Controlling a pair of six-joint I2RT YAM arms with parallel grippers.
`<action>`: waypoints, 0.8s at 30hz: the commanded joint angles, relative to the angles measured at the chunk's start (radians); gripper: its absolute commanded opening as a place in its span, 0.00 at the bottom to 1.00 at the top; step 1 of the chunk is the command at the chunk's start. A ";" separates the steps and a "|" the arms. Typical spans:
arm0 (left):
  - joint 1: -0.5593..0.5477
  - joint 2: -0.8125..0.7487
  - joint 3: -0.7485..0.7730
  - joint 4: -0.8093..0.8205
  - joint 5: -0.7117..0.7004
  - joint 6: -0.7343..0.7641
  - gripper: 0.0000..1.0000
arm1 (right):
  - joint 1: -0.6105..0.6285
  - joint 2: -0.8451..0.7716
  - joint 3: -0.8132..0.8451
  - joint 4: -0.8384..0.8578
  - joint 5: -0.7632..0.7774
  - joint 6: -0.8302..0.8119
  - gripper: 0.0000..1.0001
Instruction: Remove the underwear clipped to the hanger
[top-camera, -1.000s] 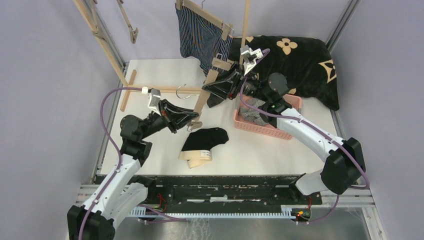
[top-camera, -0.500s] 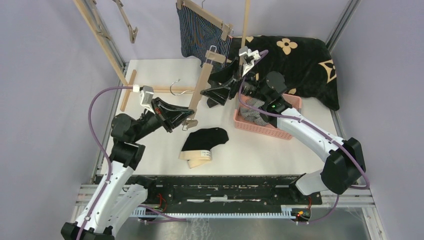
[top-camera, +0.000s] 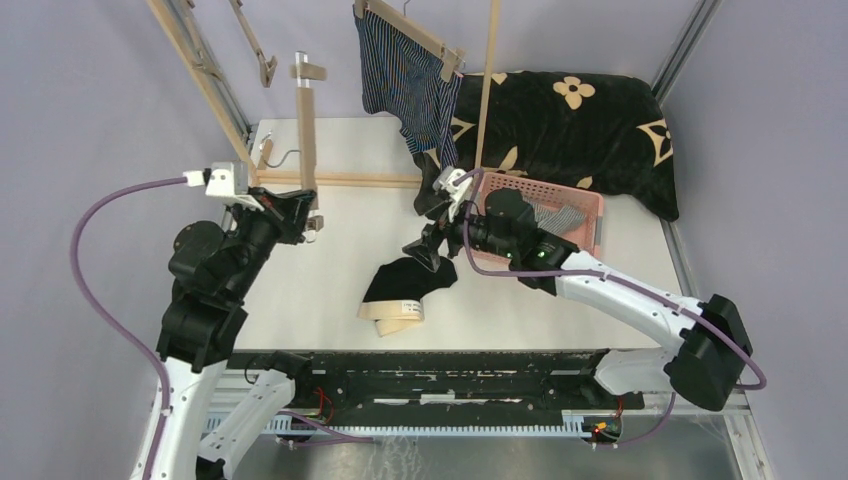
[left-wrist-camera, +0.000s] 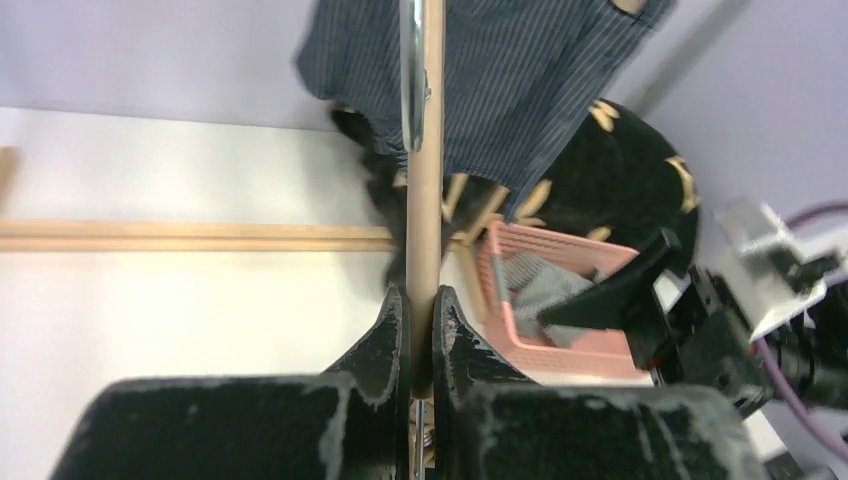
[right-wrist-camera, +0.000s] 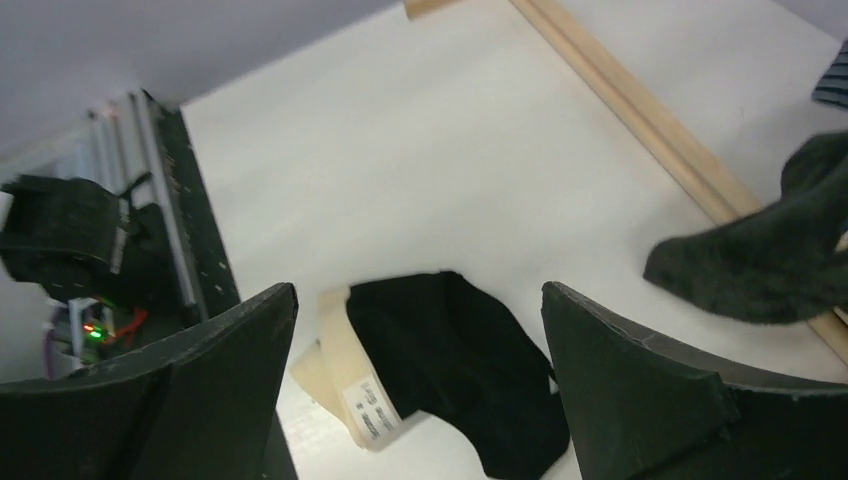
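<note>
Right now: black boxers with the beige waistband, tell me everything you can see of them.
The black boxers are off any hanger, crumpled in a loose fold on the white table, near its front middle. The fabric looks soft and dark. The wide beige waistband is doubled over at the near end and carries a small white label. Only the table seems to touch them. The right gripper hangs open above, apparently clear of them.

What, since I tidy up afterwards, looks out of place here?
The black boxers lie crumpled on the table, outside the pink basket that holds the grey striped pair. The open right gripper hovers above them.
</note>
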 joint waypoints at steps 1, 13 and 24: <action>-0.001 0.044 0.154 -0.198 -0.242 0.070 0.03 | 0.035 0.088 0.019 -0.173 0.200 -0.132 1.00; 0.000 0.310 0.374 -0.298 -0.241 0.106 0.03 | 0.131 0.289 0.000 -0.227 0.258 -0.097 1.00; -0.001 0.507 0.503 -0.260 -0.240 0.141 0.03 | 0.139 0.421 0.055 -0.195 0.255 -0.044 0.91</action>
